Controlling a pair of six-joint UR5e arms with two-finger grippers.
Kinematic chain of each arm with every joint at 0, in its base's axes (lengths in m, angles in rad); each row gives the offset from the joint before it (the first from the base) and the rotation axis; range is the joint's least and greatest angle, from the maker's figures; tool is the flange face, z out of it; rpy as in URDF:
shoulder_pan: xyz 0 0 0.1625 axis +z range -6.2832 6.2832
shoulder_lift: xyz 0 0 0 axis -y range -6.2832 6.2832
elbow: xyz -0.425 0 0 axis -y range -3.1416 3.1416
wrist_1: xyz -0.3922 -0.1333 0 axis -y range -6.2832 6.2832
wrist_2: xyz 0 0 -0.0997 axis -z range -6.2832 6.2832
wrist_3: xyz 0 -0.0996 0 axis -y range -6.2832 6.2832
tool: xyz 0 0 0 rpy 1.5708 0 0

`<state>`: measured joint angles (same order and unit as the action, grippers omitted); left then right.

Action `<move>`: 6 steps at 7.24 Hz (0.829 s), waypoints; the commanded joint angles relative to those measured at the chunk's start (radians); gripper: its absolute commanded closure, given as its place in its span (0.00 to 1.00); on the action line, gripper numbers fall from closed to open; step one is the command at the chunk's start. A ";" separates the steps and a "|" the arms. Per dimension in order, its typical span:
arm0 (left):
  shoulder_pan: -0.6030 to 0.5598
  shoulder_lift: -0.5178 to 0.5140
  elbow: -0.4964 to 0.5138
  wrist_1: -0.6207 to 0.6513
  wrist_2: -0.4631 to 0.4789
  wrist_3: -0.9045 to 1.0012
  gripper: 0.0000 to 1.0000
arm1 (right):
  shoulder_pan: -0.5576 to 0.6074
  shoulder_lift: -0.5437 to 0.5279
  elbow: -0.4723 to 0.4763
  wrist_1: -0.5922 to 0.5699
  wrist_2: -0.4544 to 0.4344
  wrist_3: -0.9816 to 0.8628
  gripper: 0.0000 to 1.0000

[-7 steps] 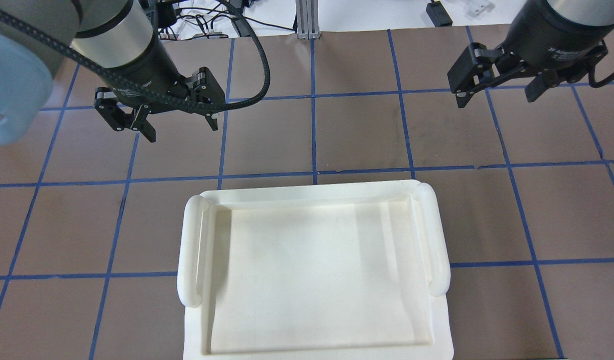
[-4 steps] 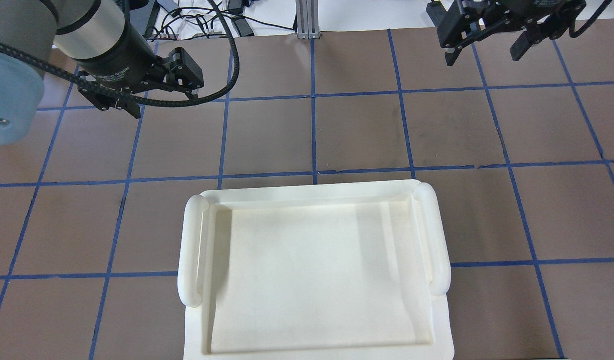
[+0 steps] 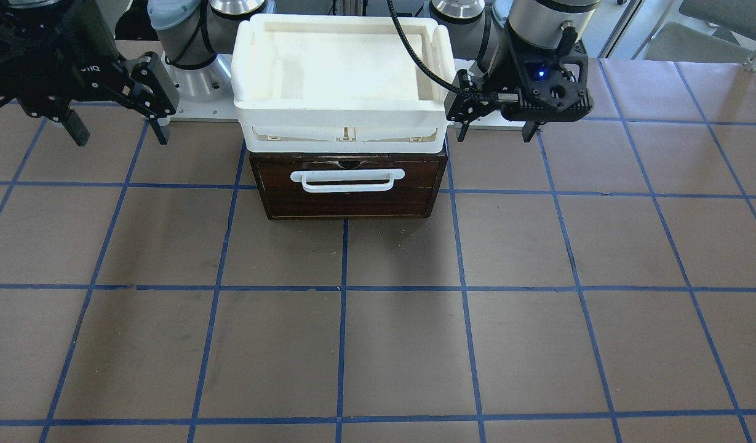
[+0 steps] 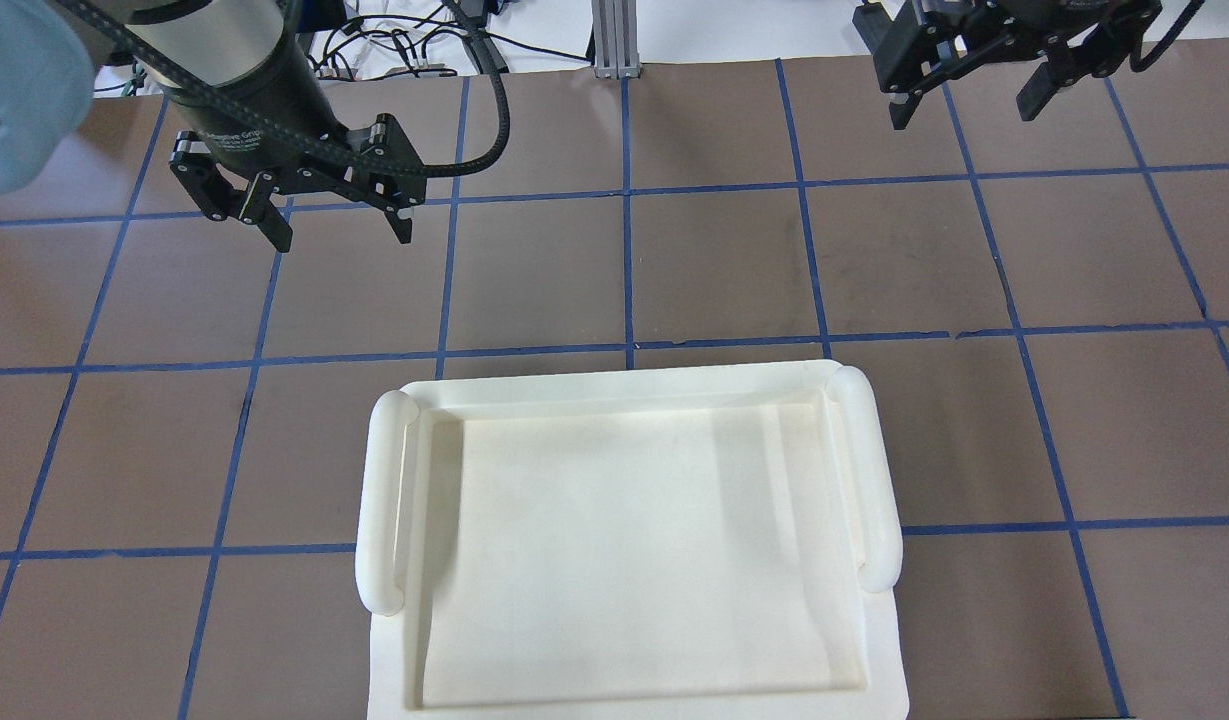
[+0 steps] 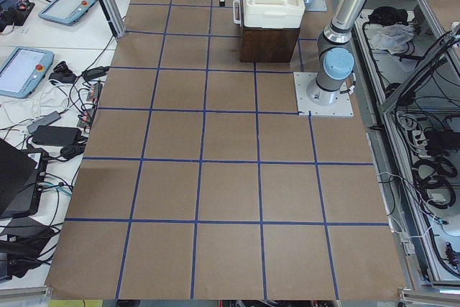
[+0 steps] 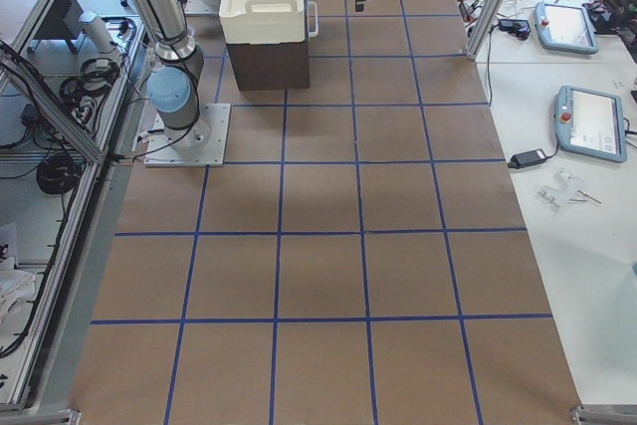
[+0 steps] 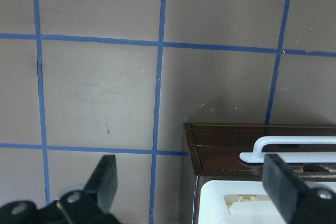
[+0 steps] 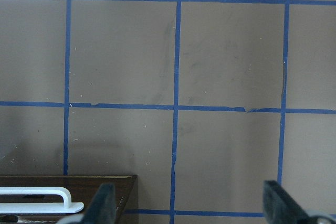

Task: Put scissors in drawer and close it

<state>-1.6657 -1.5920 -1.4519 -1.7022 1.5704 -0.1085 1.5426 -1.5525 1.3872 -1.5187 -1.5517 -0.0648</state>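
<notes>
Two-arm workcell seen from above, from the front and from both wrists. The drawer [image 3: 347, 202] sits in a dark brown cabinet at the near edge of the table [image 3: 402, 344], between the two arm bases. Its front is pushed in flush with the cabinet and its white bar handle [image 3: 347, 178] faces away from the robot. A white plastic tray [image 3: 341, 117] rests on top of the cabinet and covers it in the overhead view. The scissors show in no view, and whether they lie inside the shut drawer cannot be told. The left gripper [image 4: 343, 236] hangs above the bare table to the left of the cabinet and a little farther out than the drawer front, with its two fingers spread wide and nothing between them. The right gripper [image 4: 964, 113] hangs to the right and farther out, well apart from the cabinet, its fingers likewise spread and empty. Neither gripper touches the drawer, the handle or the tray.
</notes>
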 commanded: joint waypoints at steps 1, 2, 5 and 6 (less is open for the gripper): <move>0.007 -0.006 0.010 0.025 -0.003 0.080 0.00 | -0.006 -0.006 0.036 0.003 -0.004 -0.001 0.00; 0.029 -0.008 0.010 0.061 -0.016 0.114 0.00 | -0.006 -0.020 0.042 0.006 -0.004 0.000 0.00; 0.093 -0.005 -0.011 0.134 -0.083 0.092 0.00 | -0.009 -0.024 0.046 0.009 -0.002 0.000 0.00; 0.093 -0.005 -0.013 0.135 -0.087 0.092 0.00 | -0.009 -0.026 0.047 0.009 -0.002 0.000 0.00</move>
<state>-1.5780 -1.5957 -1.4565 -1.5769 1.4896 -0.0113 1.5351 -1.5767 1.4328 -1.5101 -1.5540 -0.0645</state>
